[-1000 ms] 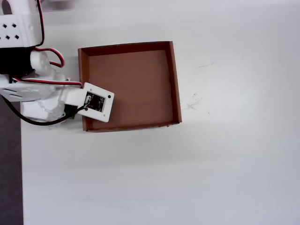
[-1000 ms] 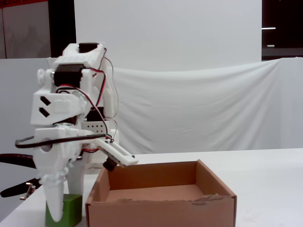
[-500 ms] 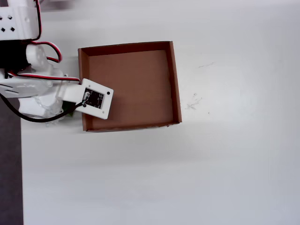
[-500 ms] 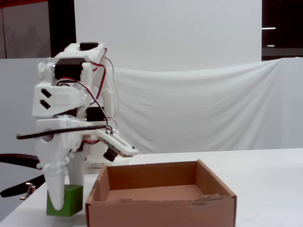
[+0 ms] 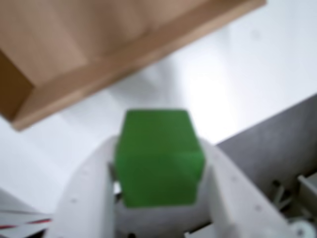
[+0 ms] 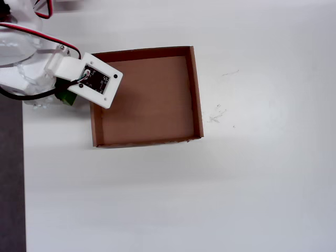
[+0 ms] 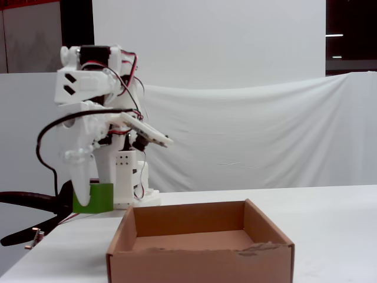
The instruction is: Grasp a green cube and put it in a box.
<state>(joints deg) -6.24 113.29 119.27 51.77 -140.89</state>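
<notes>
Where the wrist view looks down past the gripper point(image 5: 158, 163), the cube point(image 5: 157, 157) sits squeezed between the two white fingers point(image 5: 91, 193), one pressing each side face, so the gripper is clamped on the cube. Its top face and one front face show, with an edge turned toward the camera; as a cube it has no long axis. That picture is soft with blur, and the fingertips are cut off or lost behind the cube. Beyond the cube lies the white table point(image 5: 237, 79), and past that a corner of the box point(image 5: 99, 44) fills the upper left, cut by the frame.

From the fixed view, the box point(image 7: 200, 259) stands nearest, its floor bare. Farther back and to the left, the cube point(image 7: 94, 197) hangs clear above the table point(image 7: 336, 236), level with or a little above the box's rim, held at the tip of the gripper point(image 7: 82, 194). One finger covers part of its left face; its sides look upright.

Seen from overhead, only a sliver of the cube point(image 6: 67, 97) peeps out under the arm's white wrist plate point(image 6: 94, 80), just outside the left wall of the box point(image 6: 197, 94). The gripper itself is hidden there beneath the arm.
</notes>
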